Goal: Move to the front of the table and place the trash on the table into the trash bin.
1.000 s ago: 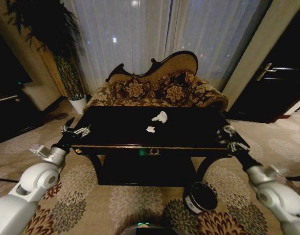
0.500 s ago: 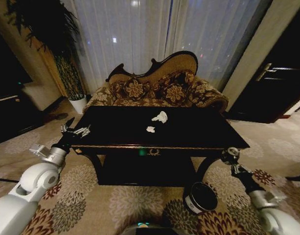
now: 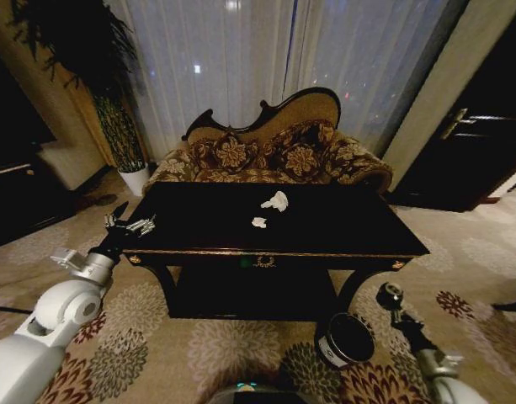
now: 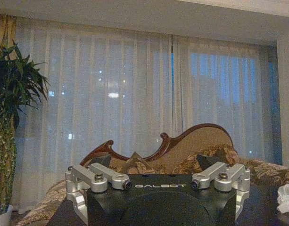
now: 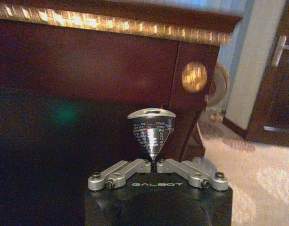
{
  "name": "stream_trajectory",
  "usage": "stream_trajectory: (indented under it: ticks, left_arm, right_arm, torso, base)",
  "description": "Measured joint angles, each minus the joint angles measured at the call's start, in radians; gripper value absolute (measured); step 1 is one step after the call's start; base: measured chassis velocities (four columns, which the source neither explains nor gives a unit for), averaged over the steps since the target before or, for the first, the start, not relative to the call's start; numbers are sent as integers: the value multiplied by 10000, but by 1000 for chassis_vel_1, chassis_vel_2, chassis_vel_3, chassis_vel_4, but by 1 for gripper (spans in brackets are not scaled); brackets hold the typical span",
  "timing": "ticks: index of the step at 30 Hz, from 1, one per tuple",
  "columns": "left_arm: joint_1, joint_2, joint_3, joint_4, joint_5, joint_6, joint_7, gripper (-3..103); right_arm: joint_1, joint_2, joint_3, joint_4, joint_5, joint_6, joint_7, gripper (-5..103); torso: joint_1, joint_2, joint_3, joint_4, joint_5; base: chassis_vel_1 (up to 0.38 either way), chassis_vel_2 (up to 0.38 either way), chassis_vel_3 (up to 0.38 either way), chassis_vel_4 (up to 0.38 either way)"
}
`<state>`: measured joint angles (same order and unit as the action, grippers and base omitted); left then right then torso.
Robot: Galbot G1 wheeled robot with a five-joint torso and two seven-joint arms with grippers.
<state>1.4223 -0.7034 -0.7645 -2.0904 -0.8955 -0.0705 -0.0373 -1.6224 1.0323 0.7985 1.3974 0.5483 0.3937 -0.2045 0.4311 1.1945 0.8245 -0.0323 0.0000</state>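
The glossy black table [image 3: 342,227] stands in front of me with two white crumpled paper wads of trash on it, a larger one [image 3: 276,200] and a smaller one [image 3: 258,222]. On the carpet by the table's right front leg sits the dark trash bin [image 3: 346,338]. My right gripper [image 3: 392,303] hangs low, right of the bin and below the tabletop, shut on a small silvery can [image 5: 152,125]. The right wrist view shows its fingers [image 5: 130,167] pinching the can's narrow end, with the table's gold-trimmed apron [image 5: 87,61] behind. My left gripper [image 3: 131,225] is open at the table's left front corner.
A carved floral sofa [image 3: 270,151] stands behind the table, before sheer curtains. A tall potted plant [image 3: 114,109] is at the back left. A dark door [image 3: 481,143] is at the right. Patterned carpet lies open on both sides of the table.
My right arm has dropped from the table's right front corner to below the tabletop, beside the bin, carrying the can. The left arm has stayed still.
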Motion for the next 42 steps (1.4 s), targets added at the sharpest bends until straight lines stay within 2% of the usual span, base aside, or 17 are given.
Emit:
stream_trajectory:
  ticks: [10, 17, 25, 35, 36, 39, 42]
  left_arm:
    - [0, 0, 0, 0, 0, 0, 0, 100]
    - [0, 0, 0, 0, 0, 0, 0, 100]
    - [0, 0, 0, 0, 0, 0, 0, 100]
    - [0, 0, 0, 0, 0, 0, 0, 100]
    - [0, 0, 0, 0, 0, 0, 0, 100]
    - [0, 0, 0, 0, 0, 0, 0, 100]
    - [0, 0, 0, 0, 0, 0, 0, 100]
  right_arm:
    - [1206, 250, -682, -2359, -796, 364, -62, 1]
    - [2302, 505, -1075, -4504, -1794, 710, -69, 1]
    - [3044, 672, -1307, -5639, -2351, 817, -68, 1]
    - [3200, 1013, -1365, -6246, -2852, 970, -63, 0]
    - [3185, 1045, -1365, -6235, -2840, 977, -61, 11]
    - [3162, 1063, -1364, -6188, -2816, 979, -60, 16]
    - [3184, 1074, -1363, -6139, -2755, 979, -58, 32]
  torso:
    - [1, -2, 0, -1, -1]
    - [1, -2, 1, 0, 0]
    - [1, -2, 1, 1, 0]
    - [1, -2, 1, -1, 1]
    - [0, -2, 0, 0, -1]
    - [1, -2, 0, -1, -1]
    - [0, -1, 0, 0, -1]
  base:
    - [0, 0, 0, 0]
    - [0, 0, 0, 0]
    - [0, 0, 0, 0]
    - [0, 0, 0, 0]
    - [0, 0, 0, 0]
    - [0, 0, 0, 0]
    - [0, 0, 0, 0]
